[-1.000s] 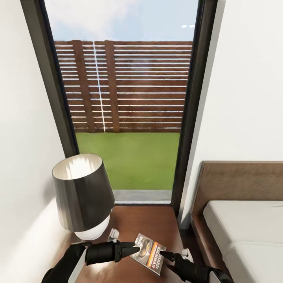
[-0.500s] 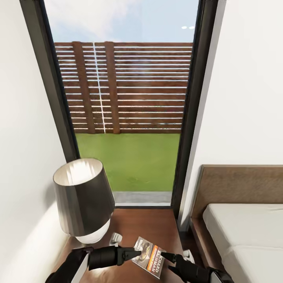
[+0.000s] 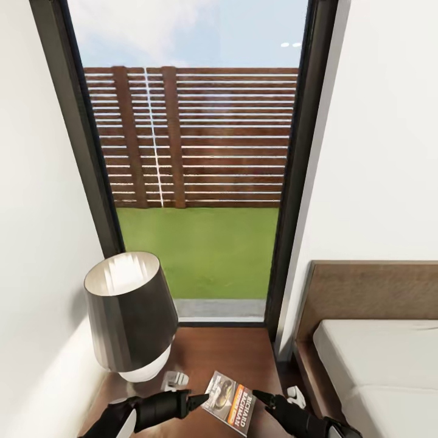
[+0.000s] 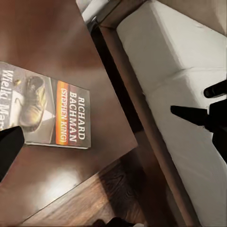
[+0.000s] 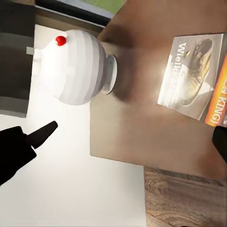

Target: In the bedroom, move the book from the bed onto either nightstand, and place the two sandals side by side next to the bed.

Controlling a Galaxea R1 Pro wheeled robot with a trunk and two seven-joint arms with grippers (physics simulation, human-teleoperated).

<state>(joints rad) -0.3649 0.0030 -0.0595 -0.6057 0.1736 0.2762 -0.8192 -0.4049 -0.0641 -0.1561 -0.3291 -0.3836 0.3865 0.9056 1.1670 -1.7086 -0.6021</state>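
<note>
Book (image 3: pixel 229 402) lies flat on the nightstand (image 3: pixel 219 356) beside the lamp (image 3: pixel 129 316); left pincer (image 3: pixel 196 399) and right pincer (image 3: pixel 260 396) flank it, both apart, gripping nothing.

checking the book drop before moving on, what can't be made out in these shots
- Book title: in the left wrist view the frame edge and a dark fingertip cut off "Wielki Ma...".
- Left claw: its opening; the fingers overlap in the head view.
- Lamp base: the shade hides most of it in the head view.
</note>
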